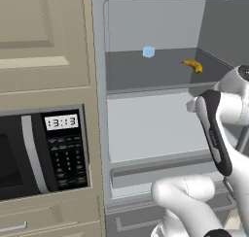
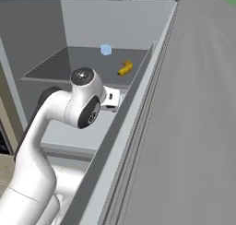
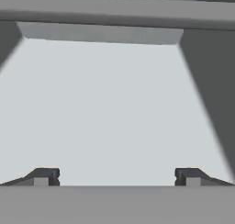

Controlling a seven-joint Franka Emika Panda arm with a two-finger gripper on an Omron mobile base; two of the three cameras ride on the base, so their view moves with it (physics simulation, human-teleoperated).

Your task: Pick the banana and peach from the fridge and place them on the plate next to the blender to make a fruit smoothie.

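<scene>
The fridge point(image 1: 100, 85) stands open. On its upper grey shelf point(image 1: 146, 71) lies the yellow banana point(image 1: 193, 65), also seen from the right point(image 2: 125, 68). My gripper point(image 3: 117, 177) is open, its two dark fingertips point(image 3: 46, 176) wide apart with nothing between them. It faces into the pale middle compartment, below the banana's shelf. My hand point(image 2: 111, 100) sits under the shelf's front edge, down and left of the banana. The peach, the plate and the blender are out of view.
A pale blue cup-like object point(image 1: 149, 51) stands at the back of the upper shelf, left of the banana. The black-fronted microwave point(image 1: 44, 153) is built into beige cabinets at left. The open fridge door point(image 2: 193, 127) rises close on the right.
</scene>
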